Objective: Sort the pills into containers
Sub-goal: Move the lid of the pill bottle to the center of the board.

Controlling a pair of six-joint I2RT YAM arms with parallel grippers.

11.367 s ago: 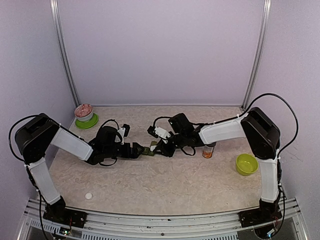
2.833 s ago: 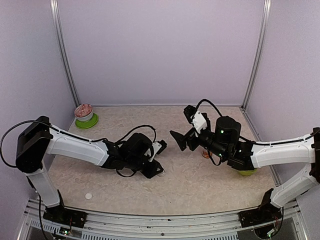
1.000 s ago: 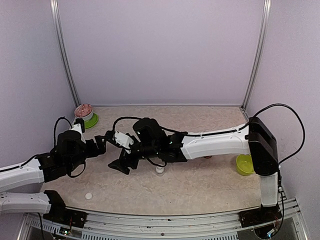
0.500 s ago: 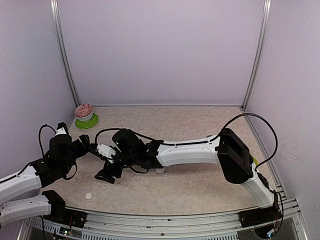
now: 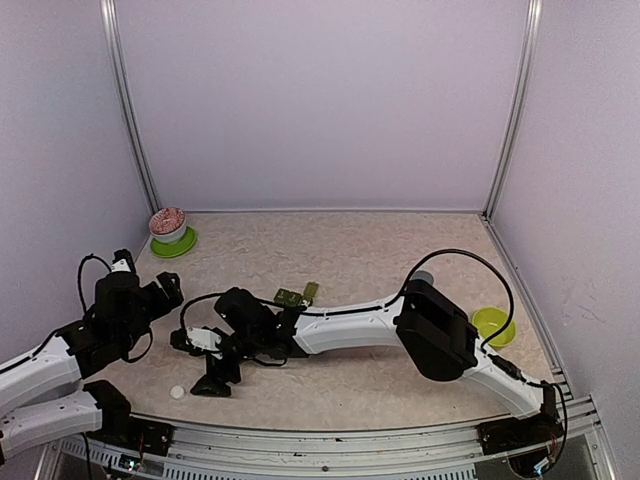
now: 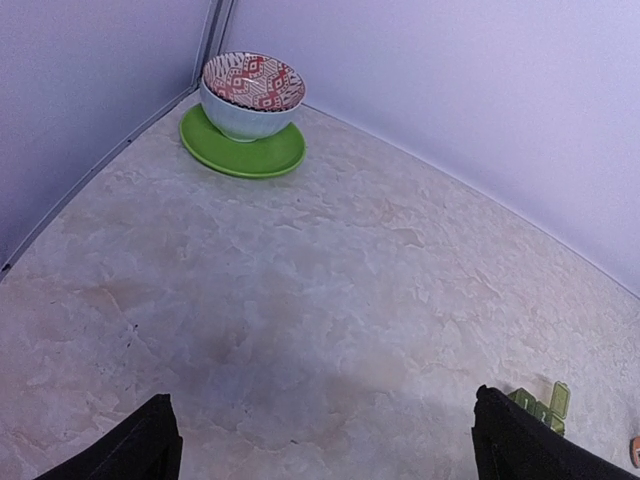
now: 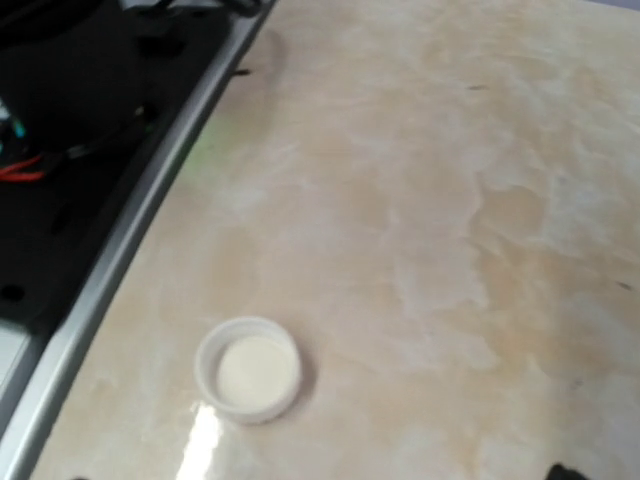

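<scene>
Right fingers wide apart near white cap, containers well apart.

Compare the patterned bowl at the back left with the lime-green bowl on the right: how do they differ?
The patterned bowl is white outside with a red-and-white design inside; the lime-green bowl is one plain colour. The patterned bowl stands on a green saucer; the lime-green bowl shows no saucer. Both are round and upright.

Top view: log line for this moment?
right gripper: open, empty, near small white round cap | left gripper: open, empty, far left | dark green three-compartment container strip: centre, not held
</scene>
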